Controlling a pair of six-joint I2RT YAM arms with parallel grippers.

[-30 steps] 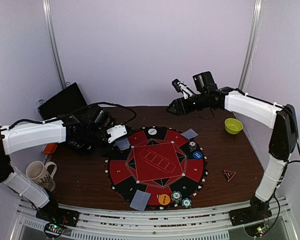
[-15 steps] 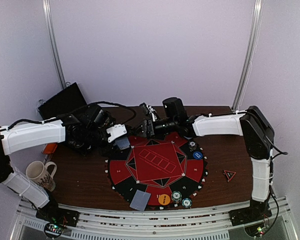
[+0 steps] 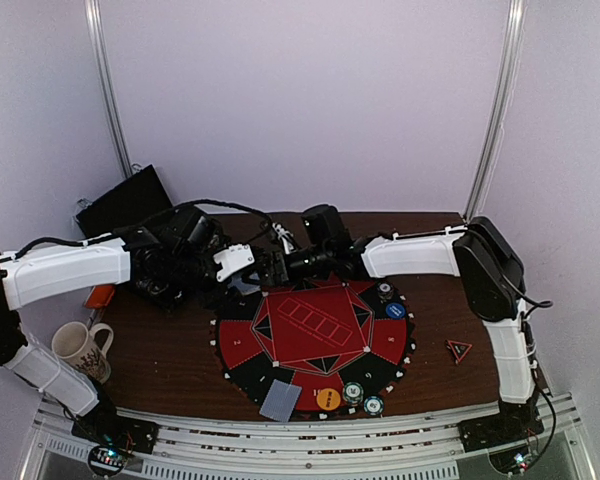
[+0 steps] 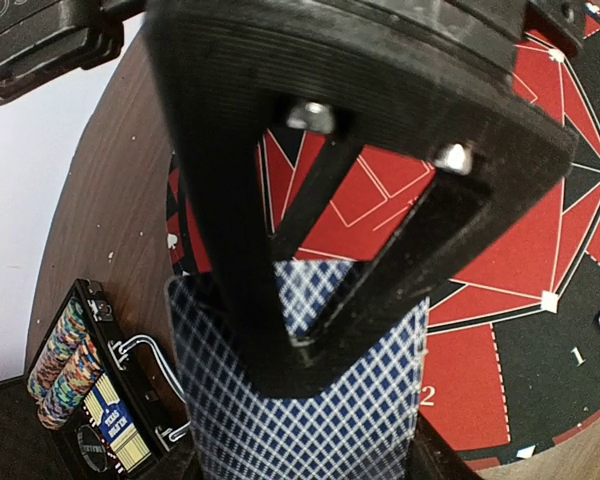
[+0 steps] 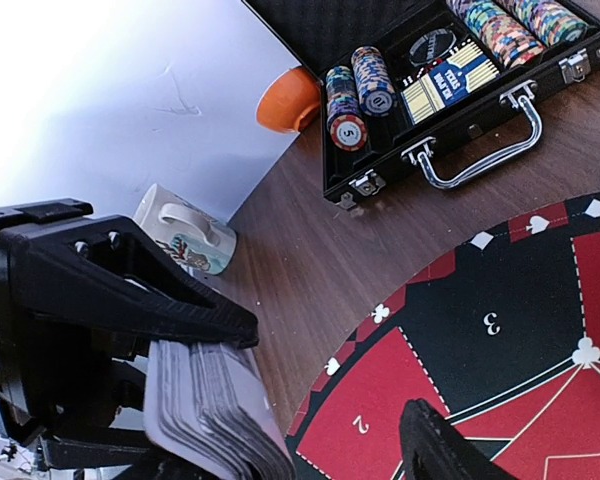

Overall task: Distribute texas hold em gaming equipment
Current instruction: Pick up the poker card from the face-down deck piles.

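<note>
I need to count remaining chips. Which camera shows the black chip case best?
The right wrist view: the chip case lies open, with chip rows, card box and handle plain. The left wrist view catches only a corner; the top view shows just its dark lid behind the left arm.

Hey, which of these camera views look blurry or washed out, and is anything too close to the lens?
Top view: even light, soft detail, the chips too small to read. Left wrist: the black finger crowds the frame, yet the cards under it look crisp. Right wrist: the wall is washed out white, the chip case sharp.
</note>
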